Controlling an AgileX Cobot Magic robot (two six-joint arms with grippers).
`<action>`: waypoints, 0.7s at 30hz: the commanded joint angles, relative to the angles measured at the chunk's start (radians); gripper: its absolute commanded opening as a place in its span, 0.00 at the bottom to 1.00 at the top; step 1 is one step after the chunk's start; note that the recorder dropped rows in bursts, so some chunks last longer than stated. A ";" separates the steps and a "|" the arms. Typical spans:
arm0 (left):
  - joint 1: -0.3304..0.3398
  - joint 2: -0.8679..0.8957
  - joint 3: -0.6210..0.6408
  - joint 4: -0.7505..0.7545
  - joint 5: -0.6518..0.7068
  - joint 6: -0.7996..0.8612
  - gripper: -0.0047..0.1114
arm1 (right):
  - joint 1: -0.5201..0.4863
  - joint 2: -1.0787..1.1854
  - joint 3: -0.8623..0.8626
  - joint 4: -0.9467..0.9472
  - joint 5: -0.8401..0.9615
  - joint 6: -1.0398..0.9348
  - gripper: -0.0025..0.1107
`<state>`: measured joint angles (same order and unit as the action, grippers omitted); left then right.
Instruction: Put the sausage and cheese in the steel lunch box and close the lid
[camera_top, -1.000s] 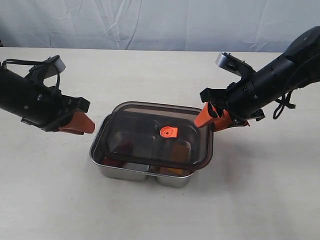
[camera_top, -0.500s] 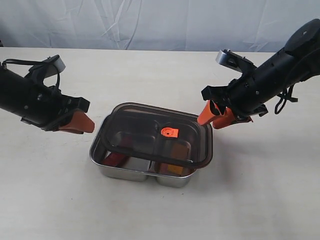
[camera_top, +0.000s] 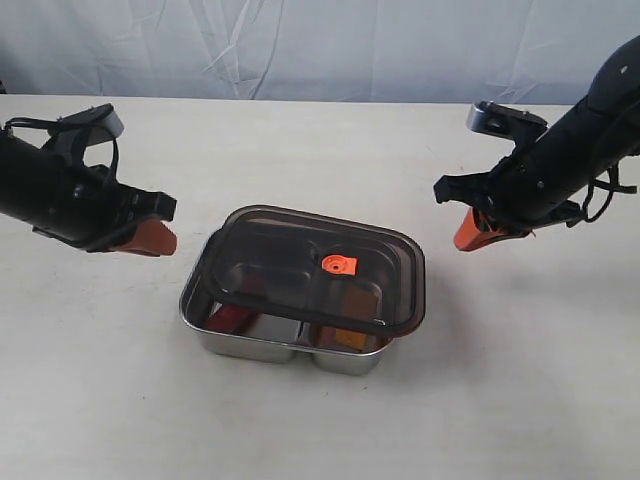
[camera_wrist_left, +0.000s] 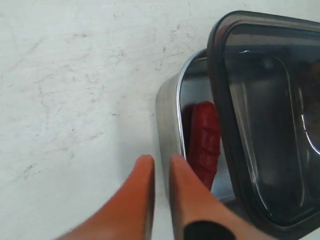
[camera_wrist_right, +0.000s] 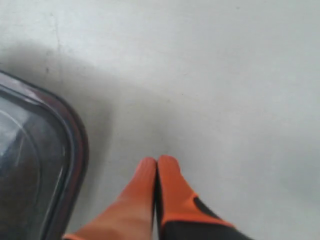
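Observation:
The steel lunch box (camera_top: 262, 346) stands mid-table with the dark lid (camera_top: 300, 262) lying askew on it, shifted toward the back right, orange valve (camera_top: 339, 264) up. A strip along the box's front stays uncovered: the red sausage (camera_top: 228, 318) shows in the left compartment and the orange cheese (camera_top: 346, 340) in the right. My left gripper (camera_top: 152, 238) hovers off the box's left end, its fingers a narrow slit apart and empty. In the left wrist view it (camera_wrist_left: 161, 162) points at the box wall (camera_wrist_left: 167, 110) beside the sausage (camera_wrist_left: 204, 140). My right gripper (camera_top: 470, 238) is shut and empty, right of the lid (camera_wrist_right: 30, 165).
A pale tabletop (camera_top: 120, 400) lies all round the box, with a wrinkled white backdrop (camera_top: 320, 45) behind it. Both black arms reach in from the sides, the right one (camera_top: 560, 160) from the far right edge.
The right gripper let go of the lid's right corner, drew away to the right and shut. The lid settled lower onto the box. The left gripper's fingers narrowed.

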<state>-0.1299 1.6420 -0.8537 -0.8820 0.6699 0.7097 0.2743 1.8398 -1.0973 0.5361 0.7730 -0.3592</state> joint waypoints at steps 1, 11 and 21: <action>-0.002 -0.007 -0.002 0.003 -0.032 -0.003 0.04 | 0.008 0.017 -0.007 -0.040 -0.028 0.026 0.02; -0.002 -0.007 -0.002 0.024 -0.045 -0.003 0.04 | 0.078 0.084 -0.005 -0.001 -0.055 0.038 0.02; -0.002 -0.007 -0.002 0.035 -0.055 -0.003 0.04 | 0.107 0.084 -0.005 0.022 -0.041 0.033 0.02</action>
<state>-0.1299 1.6420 -0.8537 -0.8553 0.6198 0.7077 0.3613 1.9267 -1.0973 0.5597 0.7305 -0.3230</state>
